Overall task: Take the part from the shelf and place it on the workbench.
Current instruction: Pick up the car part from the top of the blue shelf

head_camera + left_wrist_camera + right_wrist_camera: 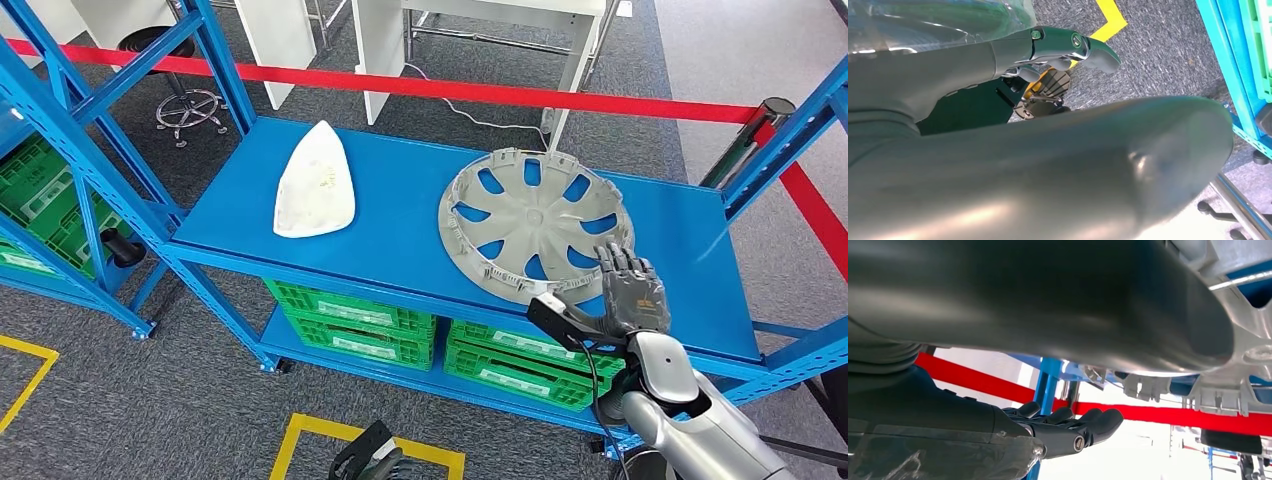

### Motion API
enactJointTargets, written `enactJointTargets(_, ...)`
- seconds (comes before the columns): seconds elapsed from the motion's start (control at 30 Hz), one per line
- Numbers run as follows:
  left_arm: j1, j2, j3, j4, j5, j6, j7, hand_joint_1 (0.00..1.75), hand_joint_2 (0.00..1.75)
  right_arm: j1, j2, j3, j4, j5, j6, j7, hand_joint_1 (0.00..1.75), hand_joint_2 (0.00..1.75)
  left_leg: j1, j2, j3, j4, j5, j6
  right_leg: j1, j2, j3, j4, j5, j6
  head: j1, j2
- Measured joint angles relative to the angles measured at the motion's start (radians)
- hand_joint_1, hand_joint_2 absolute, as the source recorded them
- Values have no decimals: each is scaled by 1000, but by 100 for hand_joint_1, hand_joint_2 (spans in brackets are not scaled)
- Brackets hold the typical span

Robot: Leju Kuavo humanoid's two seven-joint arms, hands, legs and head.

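Hubcap [536,224] shares blue shelf [400,215] with white cover [315,183], right hand [628,290] at its rim.

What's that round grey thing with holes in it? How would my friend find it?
Look at the blue shelf. On its top level, towards the right, lies the grey hubcap, just beyond the robot's right hand. It's round with spoke-shaped holes showing blue through them, unlike the solid white teardrop-shaped part to its left.
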Motion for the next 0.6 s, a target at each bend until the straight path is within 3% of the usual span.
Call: enactJointTargets(0.6, 0, 0, 0, 0, 0, 2, 0, 0, 0, 9, 8, -1, 24, -2, 6, 13, 0, 0, 0, 0, 0, 0, 0, 0, 0, 0, 0, 0, 0, 0, 0, 0)
